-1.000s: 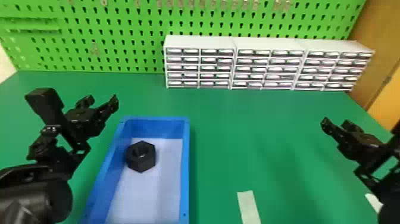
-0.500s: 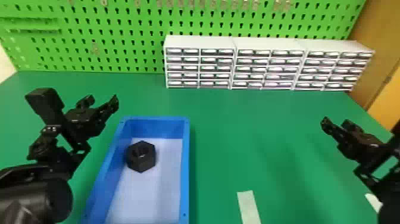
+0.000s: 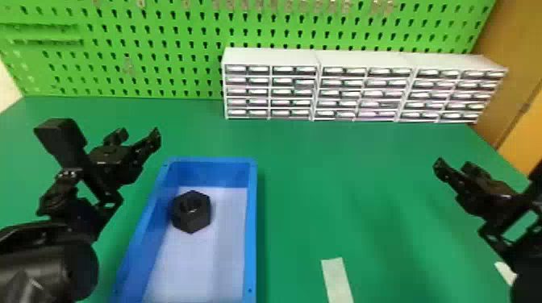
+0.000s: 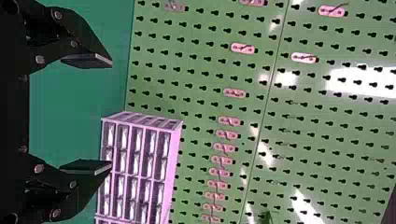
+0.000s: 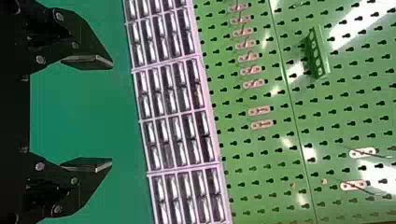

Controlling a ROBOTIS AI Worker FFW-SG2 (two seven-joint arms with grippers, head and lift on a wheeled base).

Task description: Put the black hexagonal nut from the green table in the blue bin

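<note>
The black hexagonal nut (image 3: 191, 212) lies inside the blue bin (image 3: 251, 241), near its far left corner, on the pale bin floor. Left of the bin and above the green table (image 3: 322, 169), my left gripper (image 3: 137, 135) stands open; in the left wrist view the same gripper (image 4: 111, 114) has nothing between its fingers. Far to the right of the bin, my right gripper (image 3: 453, 163) is also open, and in the right wrist view that gripper (image 5: 112, 114) is empty between its spread fingers.
White drawer cabinets (image 3: 270, 56) stand along the table's back edge, before a green pegboard (image 3: 161, 48). A strip of pale tape (image 3: 337, 280) lies on the table right of the bin. An orange-brown panel (image 3: 512, 80) rises at the right.
</note>
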